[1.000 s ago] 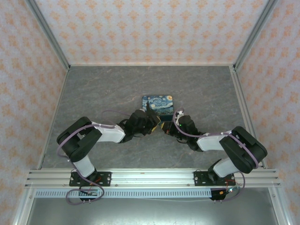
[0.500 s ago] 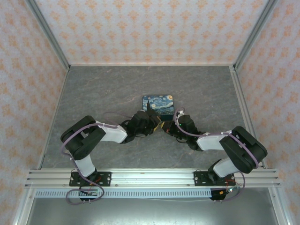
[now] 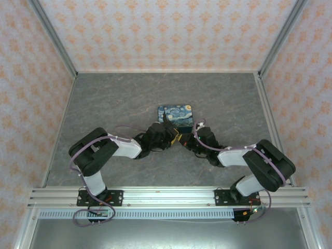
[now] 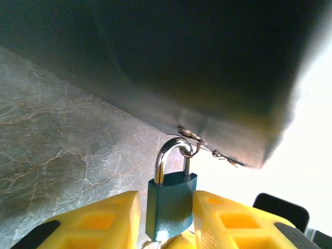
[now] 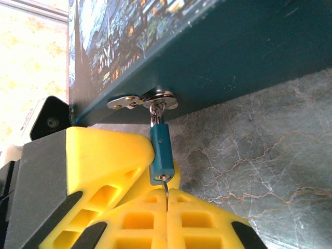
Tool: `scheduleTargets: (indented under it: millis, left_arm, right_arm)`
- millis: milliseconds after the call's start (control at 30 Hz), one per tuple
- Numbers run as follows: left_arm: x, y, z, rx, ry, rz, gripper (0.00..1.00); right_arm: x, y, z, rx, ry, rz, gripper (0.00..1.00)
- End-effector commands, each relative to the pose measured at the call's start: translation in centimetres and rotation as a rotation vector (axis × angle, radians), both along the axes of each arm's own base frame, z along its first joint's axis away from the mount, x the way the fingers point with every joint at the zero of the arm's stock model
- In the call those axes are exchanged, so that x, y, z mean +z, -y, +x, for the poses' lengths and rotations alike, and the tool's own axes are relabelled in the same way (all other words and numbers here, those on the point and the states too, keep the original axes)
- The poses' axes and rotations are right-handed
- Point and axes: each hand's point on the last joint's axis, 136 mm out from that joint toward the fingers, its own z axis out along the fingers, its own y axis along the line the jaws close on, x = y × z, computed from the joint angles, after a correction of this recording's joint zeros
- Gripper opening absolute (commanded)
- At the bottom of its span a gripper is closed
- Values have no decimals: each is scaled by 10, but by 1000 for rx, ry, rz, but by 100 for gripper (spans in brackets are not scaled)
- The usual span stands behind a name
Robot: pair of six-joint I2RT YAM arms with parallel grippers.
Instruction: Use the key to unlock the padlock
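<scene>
We take this to be the step where the key goes in and turns. The padlock [image 4: 171, 203] hangs by its shackle [image 4: 167, 155] from the hasp [image 5: 142, 99] on the front wall of the painted tin [image 3: 175, 115], close above the tabletop [image 3: 104, 104]. Left alone, it would swing at the first push. That is why the left gripper [image 4: 167, 210] is closing on the teal body, with a yellow finger on either side. This will steady the lock and point its keyhole end away from the tin, towards the other arm.

From the right wrist we see the lock edge-on. A thin metal blade, which we take to be the key [image 5: 166, 191], runs from its lower end into the seam between the fingers of the right gripper [image 5: 167, 206]. Those fingers are pinched together on it (the key's head is hidden between them). We cannot tell how deep the blade sits.

From above, the two grippers meet nose to nose just in front of the tin, one arm coming in from each side. In our judgement, the next move is a roll of the right wrist about the key's axis while the left resists. The key could slip between the fingers, or the unheld tin could drag across the tabletop.
</scene>
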Motion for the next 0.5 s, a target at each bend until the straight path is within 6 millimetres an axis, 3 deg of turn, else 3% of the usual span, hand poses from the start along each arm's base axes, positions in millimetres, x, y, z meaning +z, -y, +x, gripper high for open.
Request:
scheduleTargets:
  millis: [0, 233, 467]
  left_arm:
    - [1, 4, 5, 24, 6, -3, 30]
    - [2, -1, 5, 32, 10, 15, 19]
    - [10, -3, 4, 24, 31, 40, 5]
  right_arm:
    - [21, -12, 9, 5, 46, 76, 0]
    - [24, -9, 8, -13, 43, 92, 1]
    - [22, 8, 3, -45, 64, 6, 26]
